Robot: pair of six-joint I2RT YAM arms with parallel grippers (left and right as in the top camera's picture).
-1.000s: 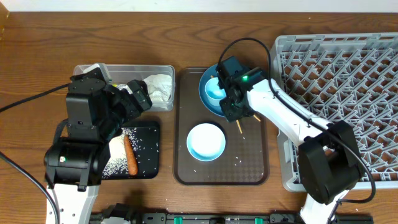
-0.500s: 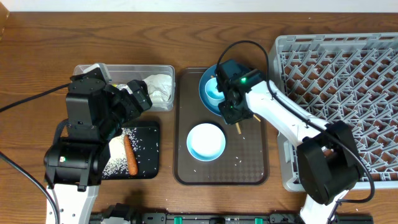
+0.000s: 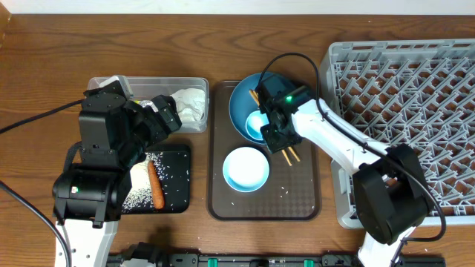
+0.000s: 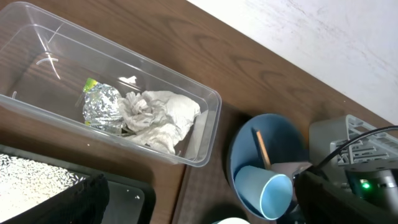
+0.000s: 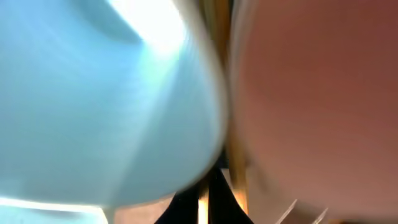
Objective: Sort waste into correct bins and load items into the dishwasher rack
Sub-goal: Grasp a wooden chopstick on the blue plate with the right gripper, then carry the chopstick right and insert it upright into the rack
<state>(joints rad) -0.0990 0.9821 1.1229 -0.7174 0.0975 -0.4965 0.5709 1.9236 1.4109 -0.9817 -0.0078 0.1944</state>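
Brown wood-grain counter (image 3: 44, 67) carries everything, and one brown serving tray (image 3: 297, 200) at its middle serves as the landmark. At the tray's far end sits one large dark-blue dish (image 3: 241, 111), its rim reaching past the tray's far edge. One small light-blue cup (image 3: 256, 123) lies on its side inside it. Two wooden chopsticks (image 3: 289, 155) slant across the dish, their lower tips resting on the tray. One white-and-pale-blue bowl (image 3: 246, 168) stands upright mid-tray, and a few loose grains lie near the tray's near right corner. Right of the tray is one grey dishwasher rack (image 3: 415, 96). Left of its far end is one clear tub (image 4: 205, 134) holding one foil wrapper (image 4: 102, 107) touching one white tissue (image 4: 158, 115). Left of its near end, one black tray (image 3: 178, 194) holds one carrot (image 3: 155, 185) beside a heap of rice (image 3: 137, 194). The left end effector (image 3: 165, 115) hangs over the tub, fingers spread and pinching nothing. The right end effector (image 3: 273, 127) sits at the dish and cup. Its wrist view is a blur, so I cannot tell whether it grips.
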